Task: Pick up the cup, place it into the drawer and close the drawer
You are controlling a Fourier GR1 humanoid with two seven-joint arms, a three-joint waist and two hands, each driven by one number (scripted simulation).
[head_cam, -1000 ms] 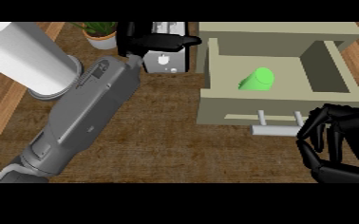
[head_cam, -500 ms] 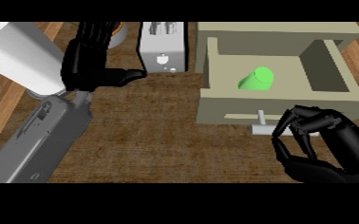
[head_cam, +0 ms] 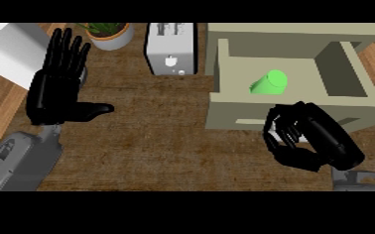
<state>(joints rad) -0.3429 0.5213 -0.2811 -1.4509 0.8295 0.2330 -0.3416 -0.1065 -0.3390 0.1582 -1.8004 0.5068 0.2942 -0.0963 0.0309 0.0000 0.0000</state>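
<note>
While its fingers curl inward at the front panel of the open drawer (head_cam: pixel 227 114), the right hand (head_cam: pixel 311 139) covers the handle, perhaps gripping it. Inside the drawer the green cup (head_cam: pixel 270 83) stands upside down. At the view's left, the left hand (head_cam: pixel 58 82) rests open, fingers straight, near a toaster (head_cam: pixel 171 47).

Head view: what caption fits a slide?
Green cup stands in open drawer; right robot hand curled at its front.
</note>
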